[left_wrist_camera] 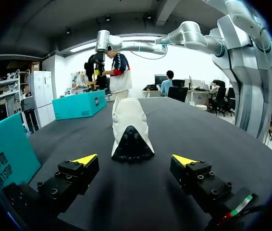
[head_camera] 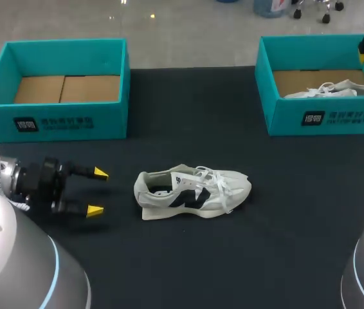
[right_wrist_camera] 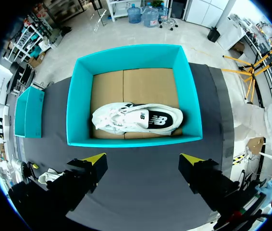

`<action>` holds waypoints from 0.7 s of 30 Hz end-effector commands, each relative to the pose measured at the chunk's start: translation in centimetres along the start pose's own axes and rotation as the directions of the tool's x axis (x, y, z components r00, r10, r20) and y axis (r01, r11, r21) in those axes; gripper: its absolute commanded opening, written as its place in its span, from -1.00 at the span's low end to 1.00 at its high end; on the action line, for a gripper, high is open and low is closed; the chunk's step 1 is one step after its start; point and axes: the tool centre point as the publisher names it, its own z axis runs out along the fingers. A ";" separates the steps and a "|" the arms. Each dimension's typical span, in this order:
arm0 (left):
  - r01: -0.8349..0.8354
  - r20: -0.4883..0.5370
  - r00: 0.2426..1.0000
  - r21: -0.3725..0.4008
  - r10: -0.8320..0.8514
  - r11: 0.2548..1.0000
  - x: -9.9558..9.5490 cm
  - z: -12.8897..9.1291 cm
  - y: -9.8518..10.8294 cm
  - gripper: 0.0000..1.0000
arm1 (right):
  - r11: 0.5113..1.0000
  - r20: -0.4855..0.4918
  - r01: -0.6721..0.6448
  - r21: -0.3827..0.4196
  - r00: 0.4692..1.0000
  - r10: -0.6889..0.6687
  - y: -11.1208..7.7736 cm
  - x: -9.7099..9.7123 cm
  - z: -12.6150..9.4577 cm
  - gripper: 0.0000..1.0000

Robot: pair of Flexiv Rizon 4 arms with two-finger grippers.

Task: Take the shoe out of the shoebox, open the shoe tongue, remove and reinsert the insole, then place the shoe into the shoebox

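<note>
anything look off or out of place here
Nothing is spilled or damaged. One shoe sits out on the table between the boxes, with its laces loose. The second shoe sits upright in the right shoebox. The left shoebox is empty.

White shoe [head_camera: 191,192] with dark side mark, teal shoeboxes [head_camera: 72,122] [head_camera: 336,119], black table [head_camera: 233,257].
</note>
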 end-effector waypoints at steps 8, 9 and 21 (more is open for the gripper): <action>0.003 0.023 1.000 0.034 -0.004 0.999 -0.5 0.1 0.4 1.00 | 1.000 0.000 -0.001 0.000 1.000 0.001 0.0 0.0 0.0 1.00; 0.004 0.023 1.000 0.036 -0.005 0.999 -0.5 0.1 0.4 1.00 | 1.000 0.000 -0.001 0.000 1.000 0.001 0.0 0.0 0.0 1.00; 0.014 0.032 0.999 0.037 -0.015 0.999 -0.5 0.2 0.0 1.00 | 1.000 0.000 -0.001 0.000 1.000 0.001 0.0 0.0 0.0 1.00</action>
